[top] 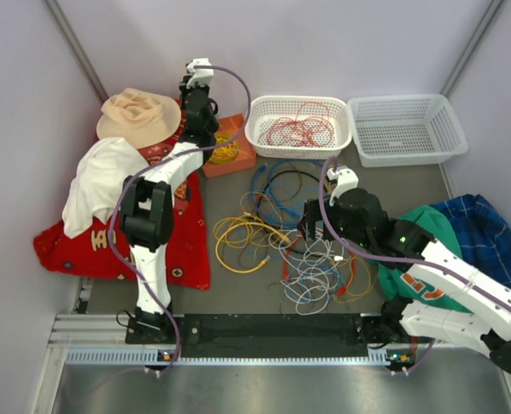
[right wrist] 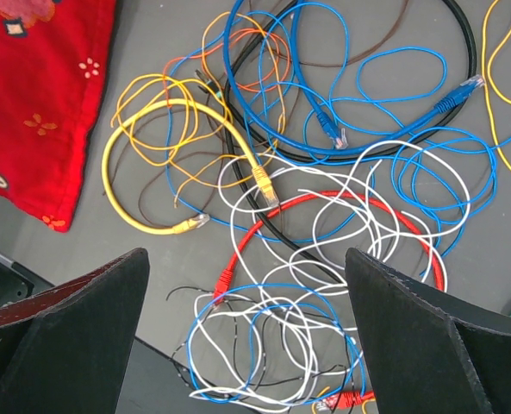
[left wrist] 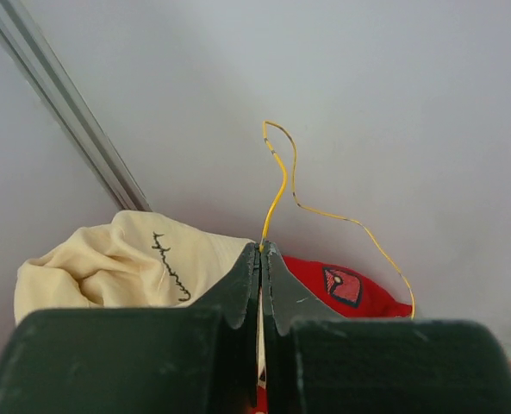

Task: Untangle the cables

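The cables [top: 281, 233] lie tangled mid-table: yellow, blue, white, black and red loops. My right gripper [top: 311, 228] hovers over them, open and empty. In the right wrist view its fingers [right wrist: 74, 336] stand wide apart above white and blue loops [right wrist: 281, 345], a red plugged cable [right wrist: 246, 241] and a yellow patch cable [right wrist: 143, 216]. My left gripper [top: 192, 93] is raised at the back left. In the left wrist view it [left wrist: 262, 250] is shut on a thin yellow wire [left wrist: 277, 185] that rises from its tips and droops to the right. More yellow wire [top: 225, 148] lies on an orange box.
A white basket [top: 259, 138] holds red wires [top: 300, 129]; a second white basket [top: 406, 129] stands to its right. An orange box [top: 238, 159], a beige hat [top: 139, 116], white cloth [top: 100, 181] and red cloth [top: 186, 250] lie left. Green and blue clothes [top: 453, 228] lie right.
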Available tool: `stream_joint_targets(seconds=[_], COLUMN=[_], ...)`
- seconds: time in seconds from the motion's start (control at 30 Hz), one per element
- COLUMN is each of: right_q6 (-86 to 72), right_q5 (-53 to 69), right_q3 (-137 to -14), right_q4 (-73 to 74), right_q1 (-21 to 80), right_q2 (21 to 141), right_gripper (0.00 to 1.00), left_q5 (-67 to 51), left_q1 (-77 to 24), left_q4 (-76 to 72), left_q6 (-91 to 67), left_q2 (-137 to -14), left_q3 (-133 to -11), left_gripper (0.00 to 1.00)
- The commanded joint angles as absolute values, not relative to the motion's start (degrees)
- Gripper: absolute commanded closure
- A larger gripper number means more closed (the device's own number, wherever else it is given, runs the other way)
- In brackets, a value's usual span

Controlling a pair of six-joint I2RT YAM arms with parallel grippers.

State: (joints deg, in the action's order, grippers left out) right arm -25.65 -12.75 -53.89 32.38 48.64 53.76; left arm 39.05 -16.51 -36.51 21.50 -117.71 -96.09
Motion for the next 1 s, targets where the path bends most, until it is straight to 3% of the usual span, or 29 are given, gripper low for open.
stream_joint_targets(seconds=[0.0,0.43,0.7,0.97], right_q6=[-24.3,-25.0,-26.5,-27.7], right_q5=[-13.6,-12.5,-11.5,-11.4], right_q3=[-55.2,-54.1,-53.5,-52.3], right_q4=[31.5,29.4,28.5,28.6], right_q1=[48.6,48.6,48.6,48.5], right_q2=[54.8,57.3,56.8,54.7], right_gripper=[0.05,0.05,0.05,0.05], left_q5=[38.4,37.6,27.1,17.2], left_q1=[-15.9,-16.9,-17.0,-17.0], left_q4=[-34.9,-31.7,-12.8,-2.8], left_q6=[17.2,8.4,-6.0,-12.6], left_q2=[-121.5,-118.7,-114.6,-114.1], left_q3=[-98.3,-88.7,-89.6,-93.2], left_gripper=[1.0,1.0,1.0,1.0])
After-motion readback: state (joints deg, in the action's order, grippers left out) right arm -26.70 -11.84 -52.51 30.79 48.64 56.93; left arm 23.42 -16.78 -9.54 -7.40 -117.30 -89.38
